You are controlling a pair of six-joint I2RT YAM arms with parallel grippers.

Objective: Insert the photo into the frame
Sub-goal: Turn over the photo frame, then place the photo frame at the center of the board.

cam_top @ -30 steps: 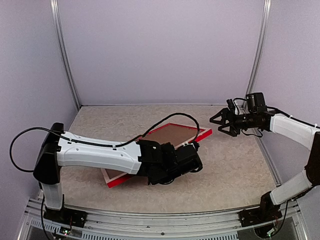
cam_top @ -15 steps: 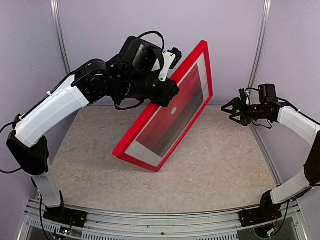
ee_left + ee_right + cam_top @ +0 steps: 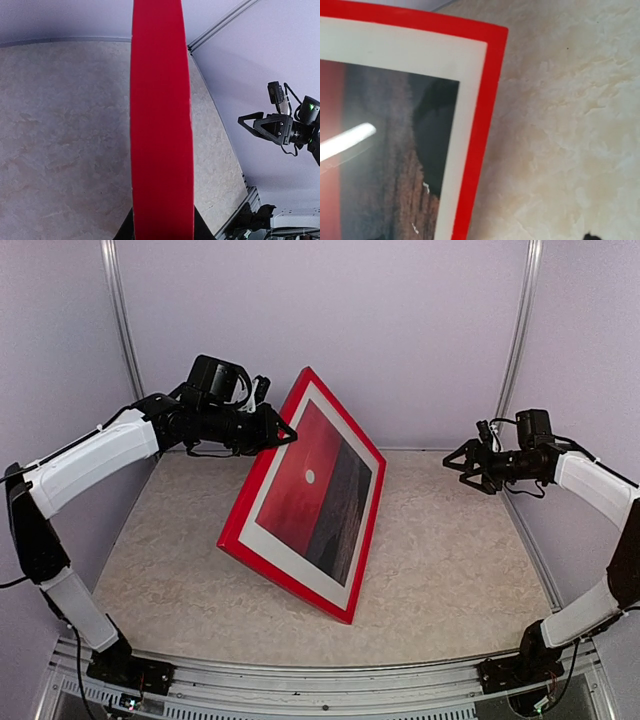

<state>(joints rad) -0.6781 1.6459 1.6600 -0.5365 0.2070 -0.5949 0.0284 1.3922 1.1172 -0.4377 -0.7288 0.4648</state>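
Reading this as basically done: the thin rectangular photo (image 3: 318, 495) (half bright red with a small white dot, half dark maroon texture) sits inside the large red-faced rectangular picture frame (image 3: 285, 585), bordered all round by a plain white mat (image 3: 297, 562). In the right wrist view a bright streak reflects off the front, so it's likely glazed.

The frame is held in the air above the beige mottled table (image 3: 450, 570), roughly mid-table. It tilts back with its face toward the overhead camera.

Left gripper (image 3: 275, 430) pinches the frame's upper-left edge. In the left wrist view the red edge runs straight up between its dark fingers (image 3: 127, 235). My read is that this grip is the only thing propping the frame up.

Right gripper (image 3: 458, 466) hangs over the right side of the table, jaws spread wide, holding nothing, well apart from the frame.

Left to do, as I judge it: lay the frame down or lean it somewhere stable, then let go. No view shows the rear, so I can't confirm it's closed up behind the photo.

Count:
- frame: one
- photo: one
- white mat: one
- grippers: two (one busy, one idle)
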